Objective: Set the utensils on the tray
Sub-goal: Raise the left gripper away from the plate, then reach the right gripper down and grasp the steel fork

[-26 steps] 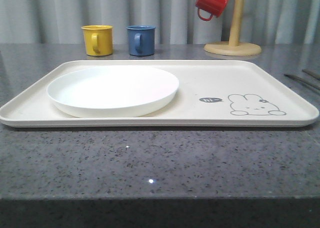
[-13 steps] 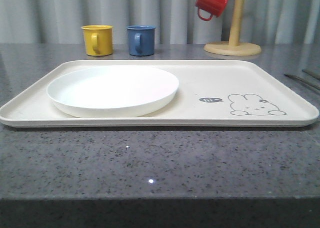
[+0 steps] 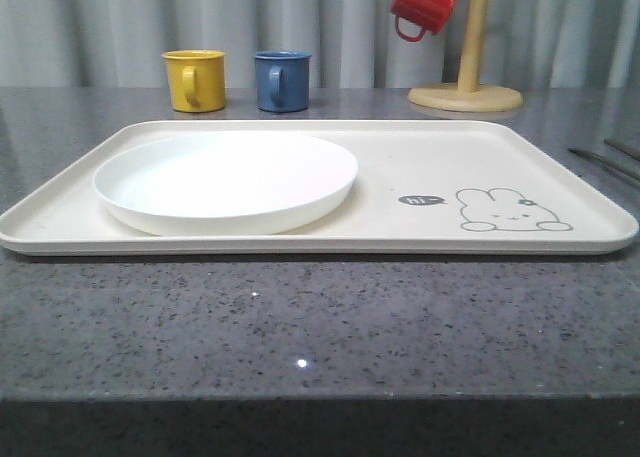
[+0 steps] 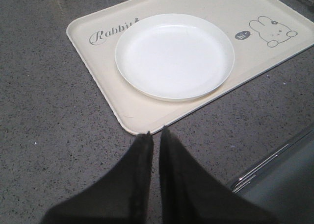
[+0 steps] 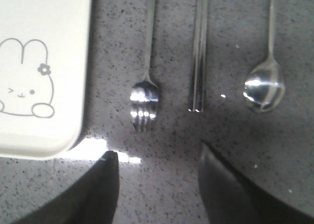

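Right gripper [image 5: 157,160] hovering part open, empty, over slim steel fork [image 5: 144,104] | cream rectangular tray [image 5: 59,62] unchanged | pickup pending

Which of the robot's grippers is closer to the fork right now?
The right. The right gripper hangs open over the fork lying on the counter beside the tray; the left gripper is shut by the tray's near corner beside the plate.
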You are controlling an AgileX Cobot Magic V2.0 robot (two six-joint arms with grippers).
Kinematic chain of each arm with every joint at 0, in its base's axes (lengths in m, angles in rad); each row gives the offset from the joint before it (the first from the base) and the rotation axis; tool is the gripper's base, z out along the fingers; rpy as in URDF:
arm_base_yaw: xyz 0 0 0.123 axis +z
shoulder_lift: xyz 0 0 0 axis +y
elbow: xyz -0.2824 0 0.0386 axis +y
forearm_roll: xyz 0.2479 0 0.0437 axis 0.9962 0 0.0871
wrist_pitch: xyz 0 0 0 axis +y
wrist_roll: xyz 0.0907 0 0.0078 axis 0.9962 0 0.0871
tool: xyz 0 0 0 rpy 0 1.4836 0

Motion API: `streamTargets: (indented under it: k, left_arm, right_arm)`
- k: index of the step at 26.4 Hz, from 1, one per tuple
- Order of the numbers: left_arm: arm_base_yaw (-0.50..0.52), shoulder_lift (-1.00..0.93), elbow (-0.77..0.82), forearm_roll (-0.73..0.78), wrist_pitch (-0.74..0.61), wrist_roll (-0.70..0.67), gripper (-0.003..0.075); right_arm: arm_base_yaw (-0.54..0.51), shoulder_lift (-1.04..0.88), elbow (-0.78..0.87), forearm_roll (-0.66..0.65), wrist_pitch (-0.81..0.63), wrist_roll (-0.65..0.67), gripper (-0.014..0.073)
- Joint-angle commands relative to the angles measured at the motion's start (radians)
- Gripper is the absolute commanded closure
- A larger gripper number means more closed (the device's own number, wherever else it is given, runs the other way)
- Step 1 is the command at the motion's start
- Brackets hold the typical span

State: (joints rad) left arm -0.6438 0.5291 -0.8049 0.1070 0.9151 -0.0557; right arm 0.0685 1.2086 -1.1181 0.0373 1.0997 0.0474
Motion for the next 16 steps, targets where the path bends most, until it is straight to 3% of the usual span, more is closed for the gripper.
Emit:
streamTargets:
  k: [1,16]
  left_arm:
    - [-0.009,0.003,-0.026,0.0,-0.066,-0.01,0.068]
    - [-0.009,0.003,-0.026,0.0,-0.066,-0.01,0.0681]
  right_arm:
    - [0.018,0.054,-0.07,0.008,-0.015,-0.009,0.0193]
    - [0.029,0.294,-0.225,-0.037,0.028,-0.007,0.0193]
